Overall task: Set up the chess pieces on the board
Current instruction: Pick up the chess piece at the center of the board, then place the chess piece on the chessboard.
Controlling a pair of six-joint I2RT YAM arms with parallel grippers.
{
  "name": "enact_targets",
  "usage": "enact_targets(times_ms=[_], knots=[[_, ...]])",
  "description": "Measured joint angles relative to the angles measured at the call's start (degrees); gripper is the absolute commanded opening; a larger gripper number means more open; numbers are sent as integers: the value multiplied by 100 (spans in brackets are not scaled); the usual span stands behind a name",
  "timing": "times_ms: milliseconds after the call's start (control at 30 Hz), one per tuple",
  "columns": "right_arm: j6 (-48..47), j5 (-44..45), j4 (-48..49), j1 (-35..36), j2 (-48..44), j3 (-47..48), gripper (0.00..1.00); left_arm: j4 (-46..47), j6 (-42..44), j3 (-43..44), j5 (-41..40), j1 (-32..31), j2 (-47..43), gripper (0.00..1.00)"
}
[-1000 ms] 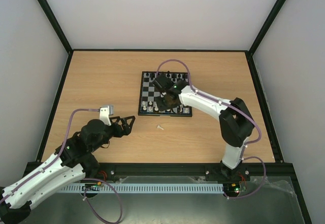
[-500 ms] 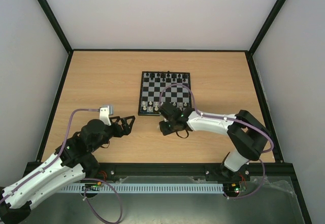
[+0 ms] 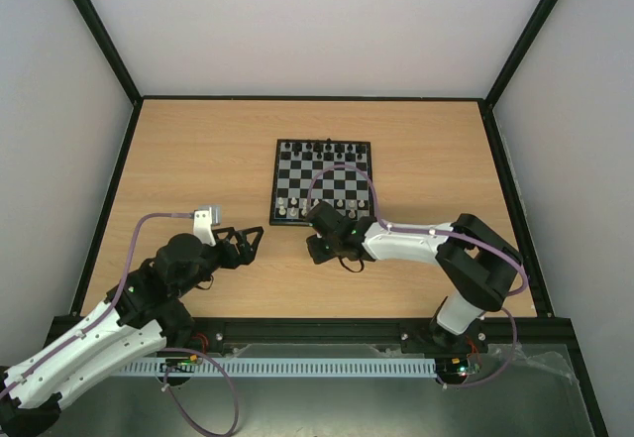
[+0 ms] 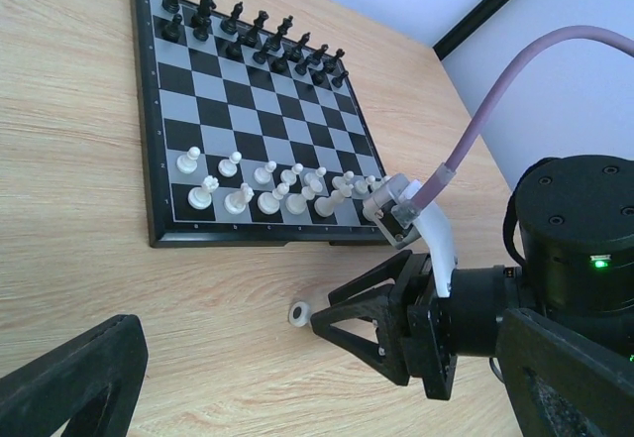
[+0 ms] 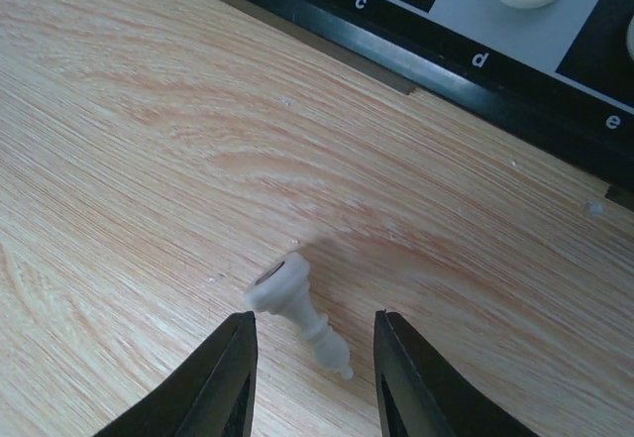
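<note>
Progress: nearly done, by my read. On the board (image 3: pixel 323 181), mid-table, black men (image 4: pixel 253 36) fill the far two rows and white pieces (image 4: pixel 267 187) stand in the near two. One fallen piece (image 5: pixel 297 310), white, lies on its side on the table (image 3: pixel 198 160), just near of the board's near edge. What's left is to grip it and stand it on its square. Which square is vacant I can't tell.

Jaws: the right gripper (image 5: pixel 315 333) is part open and straddles the fallen piece, with a gap on each side and nothing gripped. The left gripper (image 3: pixel 253 244) is wide open and empty, over the near-left table, well apart from the board.

Views: the top view hides the fallen piece under the right gripper. Only the right wrist view shows it lying between the fingers, head toward the gripper, plus file letters (image 5: pixel 479 58) c, d, e on the rim. The left wrist view shows both sides' rows at once and the piece just beside the right fingertips. There the camera block (image 4: pixel 401 204) on the right arm covers the right end of the white rows, so no full count.
</note>
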Motion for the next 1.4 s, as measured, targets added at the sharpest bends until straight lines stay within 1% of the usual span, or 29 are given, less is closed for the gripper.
enact_targets(times_ms=[100, 267, 433, 500, 600, 667, 833, 967, 1100, 1200, 1400], knots=[[-37, 22, 2, 2, 35, 0, 32, 0, -2, -4, 4, 0, -9, 99], [-59, 31, 13, 39, 68, 0, 27, 4, 0, -13, 7, 0, -22, 100], [-57, 39, 48, 85, 273, 0, 26, 44, -2, -46, 24, 0, -11, 99], [-46, 68, 87, 109, 291, 0, 22, 46, -2, -52, 33, 0, -9, 99], [-33, 111, 92, 125, 299, 0, 11, 55, -2, -74, 55, 0, -4, 100], [-11, 144, 87, 125, 310, 2, 8, 57, -2, -92, 68, 0, 0, 99], [59, 155, 35, 122, 273, 4, 8, 138, -13, -175, 164, 0, 15, 99], [70, -33, -240, 122, -153, 2, 8, 251, -20, -262, 387, 0, 129, 99], [72, -592, -468, 61, -1003, 17, 8, 393, 0, -297, 844, 0, 199, 100], [70, -1134, -612, 52, -1574, 63, 8, 634, -2, -398, 1421, 0, 85, 99], [98, -2378, -852, 48, -2575, 68, 10, 1172, -116, -595, 2859, -2, -238, 99]])
